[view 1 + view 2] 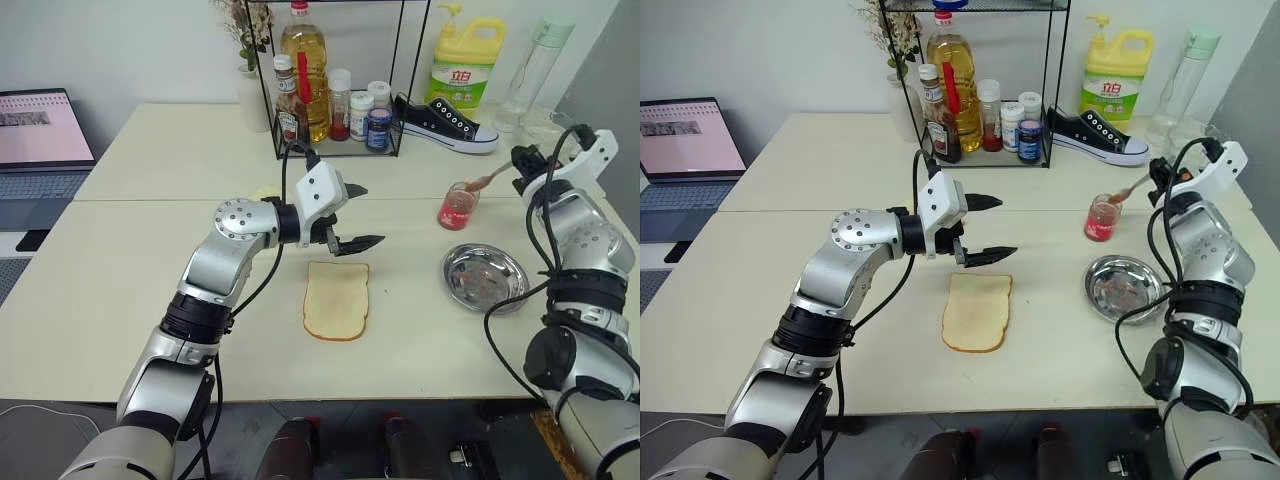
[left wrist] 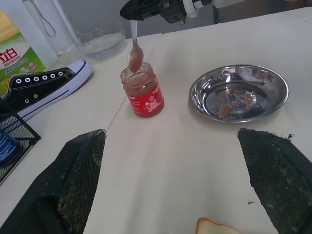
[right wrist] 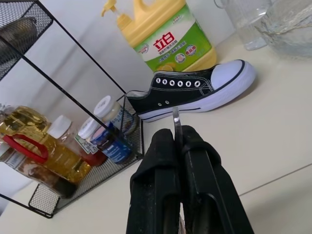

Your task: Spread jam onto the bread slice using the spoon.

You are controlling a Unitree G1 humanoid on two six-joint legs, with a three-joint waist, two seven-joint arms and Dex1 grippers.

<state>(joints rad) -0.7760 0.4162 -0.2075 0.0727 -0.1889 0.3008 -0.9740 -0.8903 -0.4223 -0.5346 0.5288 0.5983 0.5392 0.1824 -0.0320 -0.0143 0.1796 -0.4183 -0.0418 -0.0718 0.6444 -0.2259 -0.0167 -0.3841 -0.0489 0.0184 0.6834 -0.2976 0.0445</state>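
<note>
The bread slice [image 1: 337, 300], pale with a golden crust, lies flat mid-worktop [image 1: 120, 280]. The jam [image 1: 457, 206] jar stands near a metal dish [image 1: 485, 276]. The left hand [image 1: 350, 215] hovers spread wide above the bread. The right hand [image 1: 527, 165] pinches the spoon [image 2: 135, 48], bowl over the jar.

Bread slice [image 1: 337, 299] table centre; metal dish [image 1: 485, 277] right; jam [image 1: 456, 208] behind dish; spoon [image 1: 489, 181] seemingly just over jar.
</note>
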